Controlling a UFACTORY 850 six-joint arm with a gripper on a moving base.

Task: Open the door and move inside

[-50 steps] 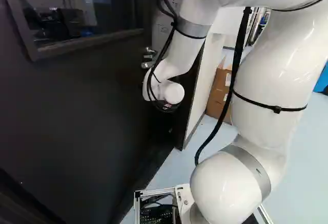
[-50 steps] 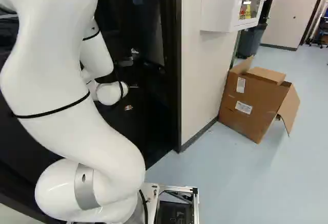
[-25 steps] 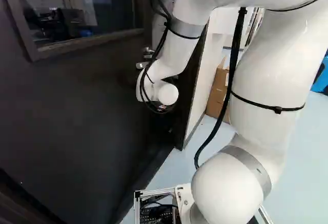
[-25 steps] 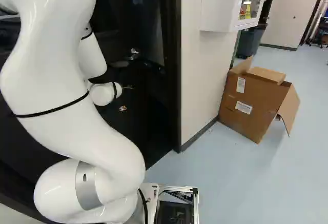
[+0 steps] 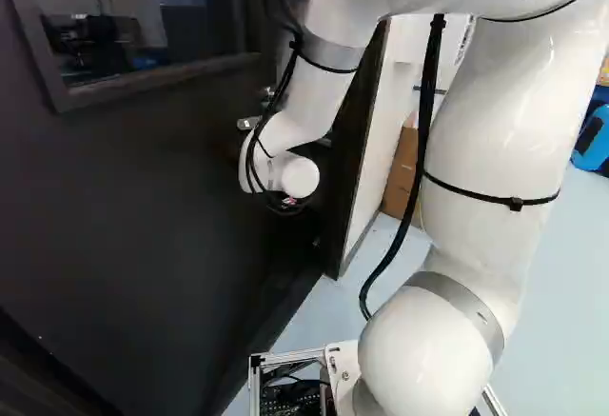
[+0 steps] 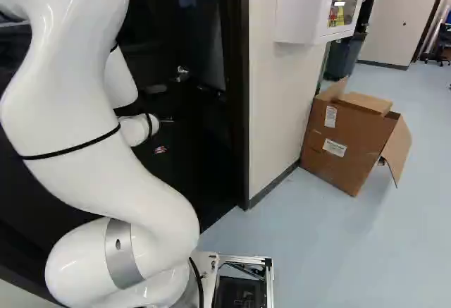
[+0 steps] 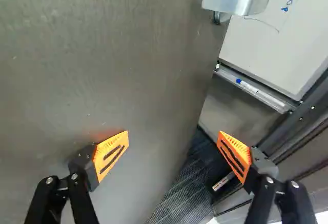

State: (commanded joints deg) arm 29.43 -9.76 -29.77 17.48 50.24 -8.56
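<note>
One door [image 5: 124,197]: dark, ajar, with a window [image 5: 171,16] at the upper left of the left base view; the panel fills that view's left side.
Gripper [image 6: 161,150]: fingers wide apart, nothing clamped; in the wrist view the door's free edge runs between them, one orange pad [image 7: 111,155] by the door's face, the other beyond the edge. Contact with the face: cannot tell.
Handle [image 7: 236,2]: metal lever near the free edge, ahead of the gripper.
Whiteboard [image 7: 282,34]: beyond the door's edge, a marker [image 7: 248,85] on its ledge [image 7: 266,98].
Carpet [image 7: 179,198]: dark, striped, past the edge, between the fingers.
Cardboard box [image 6: 352,142]: flaps open, on the pale floor [image 6: 338,251], right of centre in the right base view.
Cabinet [image 6: 303,5]: white, on the wall [image 6: 275,103], upper right of the right base view.
</note>
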